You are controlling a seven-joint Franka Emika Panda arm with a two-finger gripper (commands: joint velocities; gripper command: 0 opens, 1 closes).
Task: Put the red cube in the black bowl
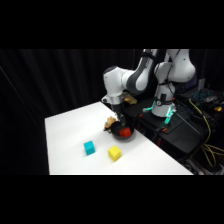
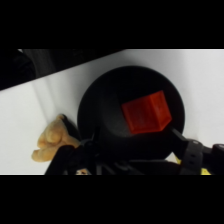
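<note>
One red cube [image 2: 146, 113] inside one black bowl [image 2: 100, 107], gripper [image 2: 135, 150] above (spread wide), one teal cube [image 1: 89, 147], one yellow cube [image 1: 114, 153]

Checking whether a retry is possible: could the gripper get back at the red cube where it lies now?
Probably yes: the red cube lies uncovered inside the black bowl, and the gripper hangs right over it.

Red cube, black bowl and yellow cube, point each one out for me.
red cube [image 2: 146, 112]: wrist view, its front face.
black bowl [image 2: 102, 107]: wrist view, bare inner wall.
yellow cube [image 1: 114, 153]: side view, its top face.
</note>
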